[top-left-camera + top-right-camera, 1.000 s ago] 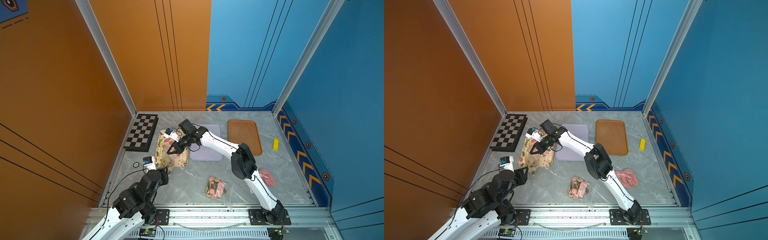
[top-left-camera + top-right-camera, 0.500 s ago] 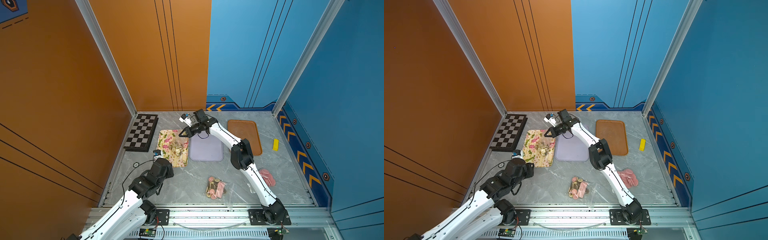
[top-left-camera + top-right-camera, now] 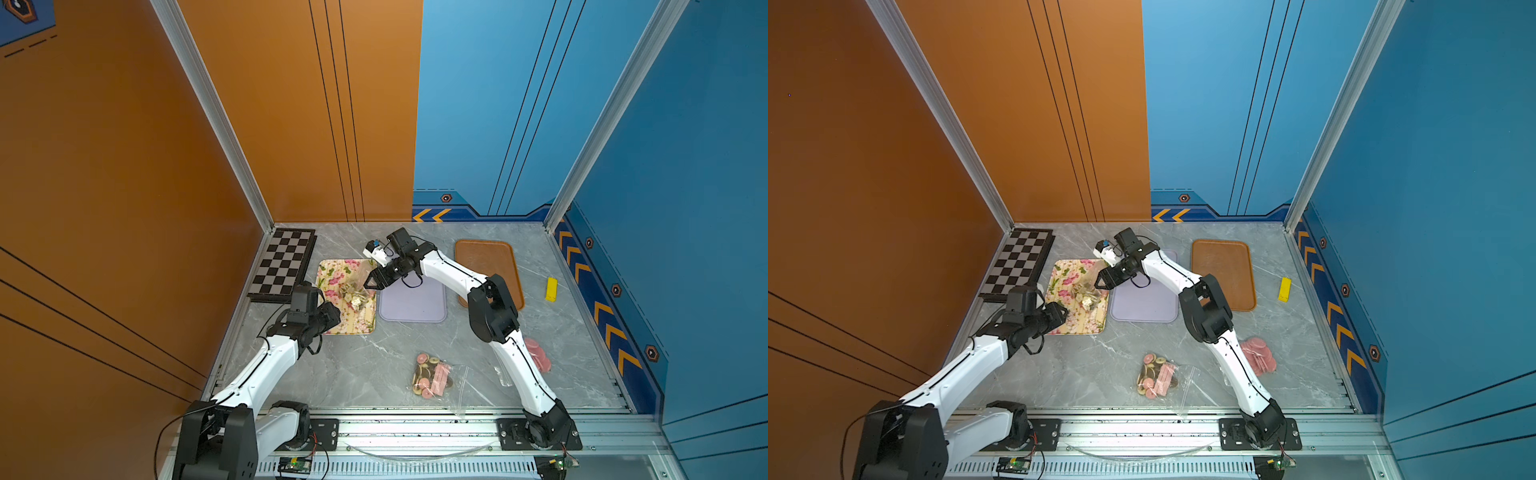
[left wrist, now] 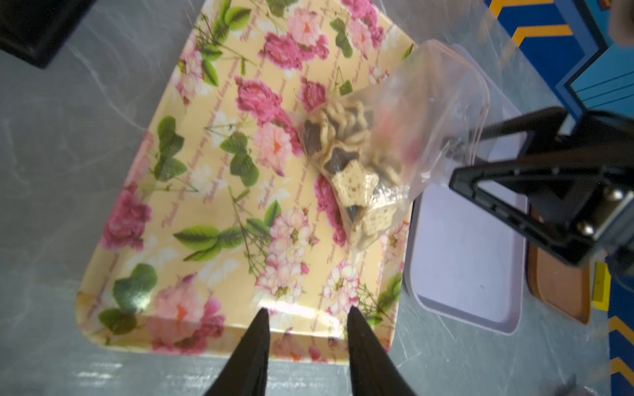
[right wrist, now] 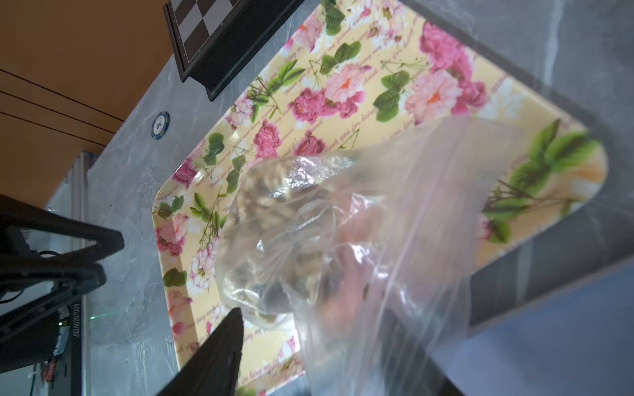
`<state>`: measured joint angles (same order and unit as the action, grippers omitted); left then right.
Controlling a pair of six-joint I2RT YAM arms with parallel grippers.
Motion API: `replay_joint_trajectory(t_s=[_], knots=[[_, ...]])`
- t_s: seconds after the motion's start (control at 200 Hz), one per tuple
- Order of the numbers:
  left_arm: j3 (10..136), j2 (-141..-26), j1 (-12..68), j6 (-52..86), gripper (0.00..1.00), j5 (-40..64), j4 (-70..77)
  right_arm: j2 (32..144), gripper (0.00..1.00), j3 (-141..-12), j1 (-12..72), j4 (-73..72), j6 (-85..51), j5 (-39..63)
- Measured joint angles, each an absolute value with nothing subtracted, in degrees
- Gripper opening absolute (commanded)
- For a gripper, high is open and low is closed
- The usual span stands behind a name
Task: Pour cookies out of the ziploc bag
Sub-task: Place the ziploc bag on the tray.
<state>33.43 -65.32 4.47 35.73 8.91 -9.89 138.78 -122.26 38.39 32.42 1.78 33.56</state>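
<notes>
A clear ziploc bag [image 3: 353, 291] of tan and dark brown star-shaped cookies [image 4: 346, 154] lies on a yellow rectangular tray printed with pink roses [image 3: 361, 322]. The tray sits on the grey marble table [image 3: 374, 357], between a black-and-white chessboard [image 3: 284, 262] and a pale lilac tray [image 3: 415, 307]. The cookies are bunched inside the plastic, on the side of the rose tray nearest the lilac one.

The right gripper [image 3: 369, 282] hovers at the bag's loose end, over the rose tray's edge. Its jaws stand well apart. In the right wrist view the plastic drapes across them, but it is blurred there, so I cannot tell whether either finger touches it. The left gripper [image 4: 307, 309] hangs over the tray's near rim, apart from the bag, its jaws partly open with nothing between them.

Toward the front of the table lies a second clear bag [image 3: 432, 376] holding round brown and pink cookies. A heap of flat pink discs [image 3: 538, 355] sits just beside the right arm. A brown tray [image 3: 486, 257] and a small yellow block [image 3: 551, 289] lie farther off, toward the blue wall.
</notes>
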Motion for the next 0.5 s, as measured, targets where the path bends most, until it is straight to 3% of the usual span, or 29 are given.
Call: replay_joint_trajectory(t_s=[0.18, 0.501], knots=[[38.3, -73.6, 0.1, 35.3, 0.39, 13.0, -5.7, 129.9, 0.67, -116.2, 43.8, 29.8, 4.3, 22.2], [45.4, -88.3, -1.3, 36.9, 0.37, 16.3, -1.7, 127.9, 0.68, -108.1, 46.7, 27.9, 5.8, 10.6]])
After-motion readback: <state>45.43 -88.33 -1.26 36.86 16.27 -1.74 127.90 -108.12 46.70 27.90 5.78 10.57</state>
